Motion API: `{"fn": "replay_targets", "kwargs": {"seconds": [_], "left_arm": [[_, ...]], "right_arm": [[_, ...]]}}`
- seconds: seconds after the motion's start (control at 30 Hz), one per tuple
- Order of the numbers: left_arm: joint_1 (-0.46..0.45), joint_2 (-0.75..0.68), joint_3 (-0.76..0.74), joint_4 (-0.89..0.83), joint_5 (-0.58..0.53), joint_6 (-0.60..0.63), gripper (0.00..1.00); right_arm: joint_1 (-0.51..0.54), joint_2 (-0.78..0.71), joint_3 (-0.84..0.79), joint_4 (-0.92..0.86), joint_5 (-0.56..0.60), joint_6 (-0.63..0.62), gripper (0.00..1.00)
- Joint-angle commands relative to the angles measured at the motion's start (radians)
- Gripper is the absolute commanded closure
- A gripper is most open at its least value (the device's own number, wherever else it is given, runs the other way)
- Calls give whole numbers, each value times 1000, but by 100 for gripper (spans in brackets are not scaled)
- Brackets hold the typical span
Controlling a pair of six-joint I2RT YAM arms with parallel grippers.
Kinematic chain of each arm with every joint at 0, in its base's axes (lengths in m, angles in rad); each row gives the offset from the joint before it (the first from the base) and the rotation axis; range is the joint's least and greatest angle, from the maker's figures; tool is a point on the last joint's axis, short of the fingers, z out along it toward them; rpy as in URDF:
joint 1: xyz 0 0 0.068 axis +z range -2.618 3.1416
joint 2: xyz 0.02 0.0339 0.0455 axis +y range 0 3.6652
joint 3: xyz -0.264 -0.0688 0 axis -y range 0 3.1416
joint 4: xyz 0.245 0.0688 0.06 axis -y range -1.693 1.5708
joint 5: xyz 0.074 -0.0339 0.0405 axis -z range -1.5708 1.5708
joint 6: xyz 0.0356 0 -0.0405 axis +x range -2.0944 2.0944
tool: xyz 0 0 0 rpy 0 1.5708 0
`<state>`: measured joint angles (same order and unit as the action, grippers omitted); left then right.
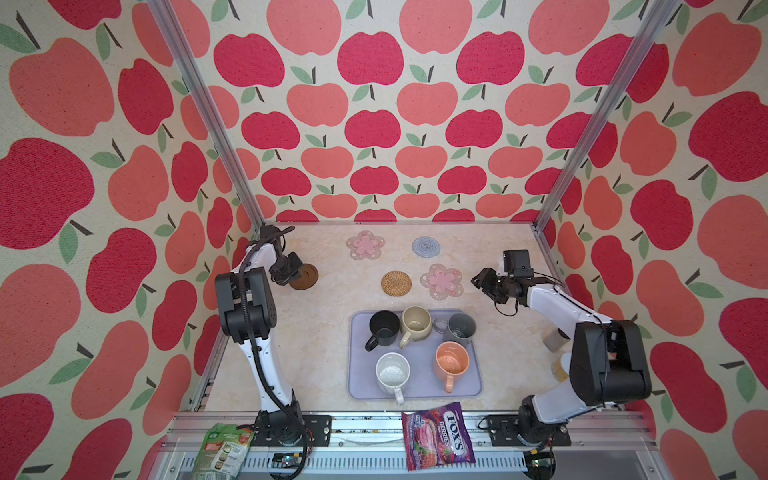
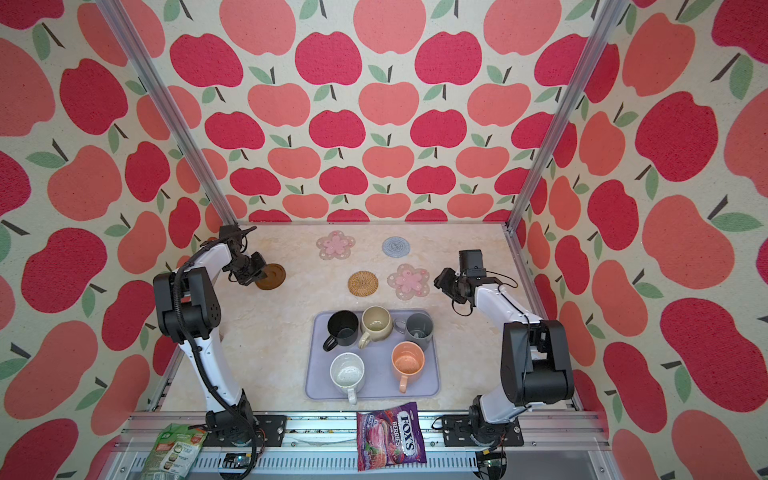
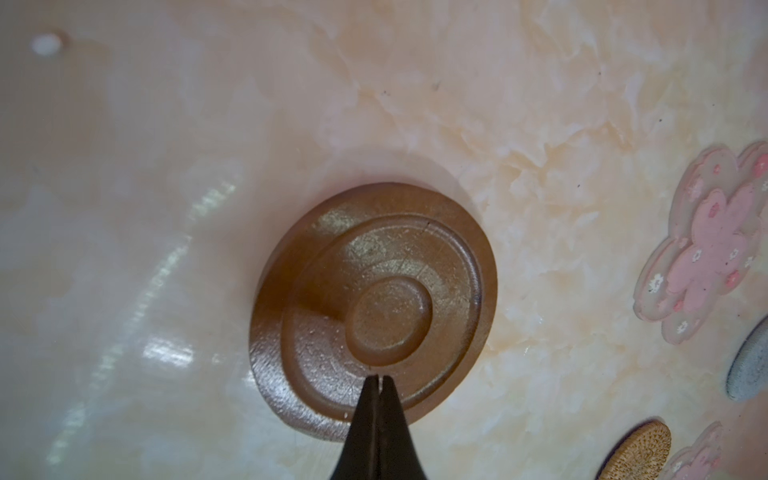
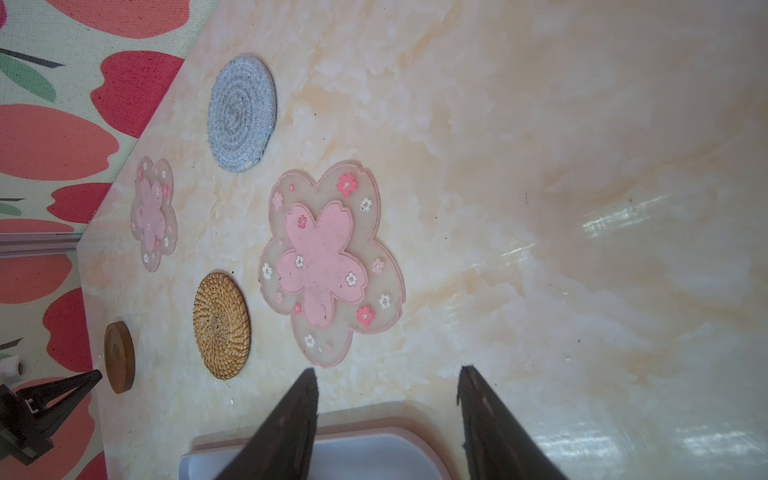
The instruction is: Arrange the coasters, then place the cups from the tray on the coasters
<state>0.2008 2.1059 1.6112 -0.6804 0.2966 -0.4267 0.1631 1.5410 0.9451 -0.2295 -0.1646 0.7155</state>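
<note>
**Coaster handling: dark brown disc (image 3: 386, 286)**

Left gripper (image 3: 379, 378) tips together, empty, over disc's inner ring. Far left of table (image 1: 316, 332), well apart from rattan coaster (image 1: 396, 283). Rigid, light, probably slick on glossy marble; best pinched at rim. Right gripper (image 4: 387, 372) apart, empty, beside lavender tray (image 4: 353, 455).

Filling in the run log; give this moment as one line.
left gripper: shut, tips at dark brown coaster | right gripper: open, empty | cups: all five on tray
</note>
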Motion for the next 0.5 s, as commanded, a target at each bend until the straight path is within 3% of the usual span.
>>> {"fn": "replay_targets", "kwargs": {"seconds": [0.0,0.47], "left_arm": [[-6,28,28,-6,16,3,99],[-42,76,16,7,2,0,100]], "right_arm": [[-8,-33,17,-41,25,-17,43],[-11,-11,27,-36,11,-16,42]]}}
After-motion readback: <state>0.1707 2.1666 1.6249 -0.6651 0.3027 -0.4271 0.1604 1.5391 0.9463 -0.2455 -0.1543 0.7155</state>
